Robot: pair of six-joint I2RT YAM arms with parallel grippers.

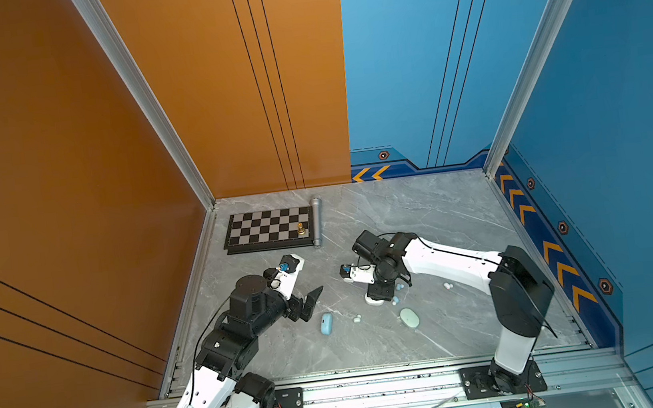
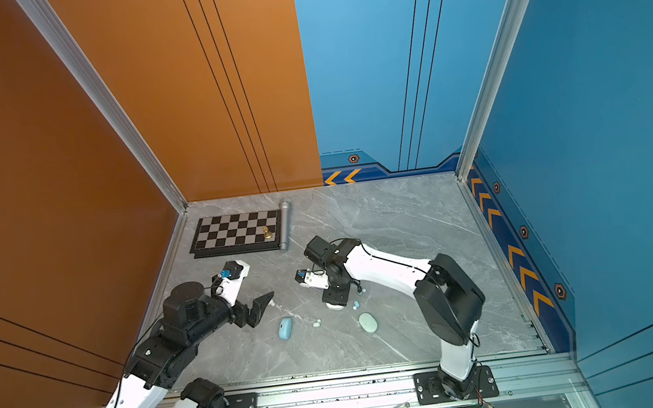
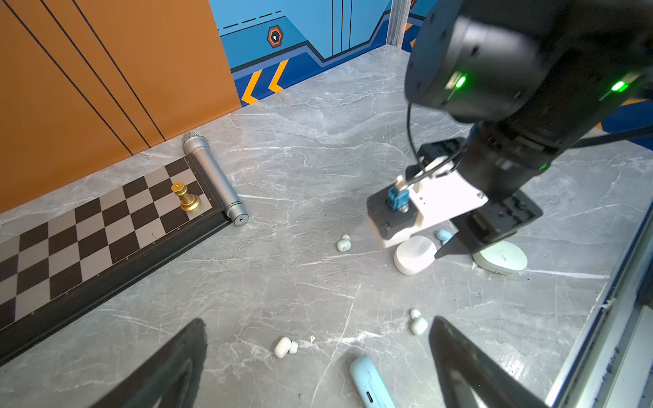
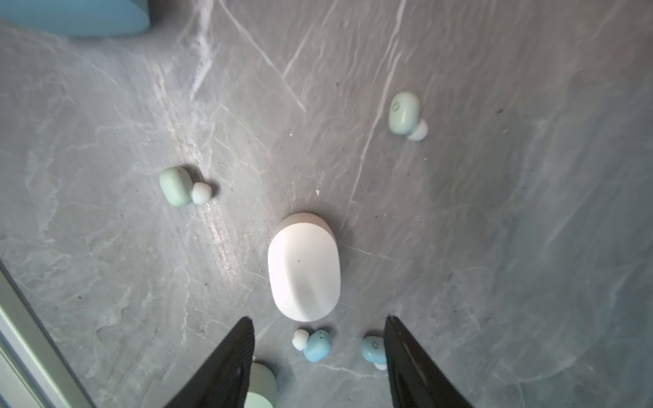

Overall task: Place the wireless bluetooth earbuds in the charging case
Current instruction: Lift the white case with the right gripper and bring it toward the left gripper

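Three shut pebble-shaped charging cases lie on the grey table: a white case, a pale blue case and a mint case. My right gripper points down just beside the white case, open and holding nothing. Two pale blue earbuds lie between its fingers. Mint earbuds lie farther off. My left gripper hangs wide open over a white earbud, with the blue case and a mint bud close by.
A chessboard with a gold piece lies at the back left, with a silver microphone along its right edge. Another small bud rests by the right arm. Walls close three sides; a metal rail runs along the front.
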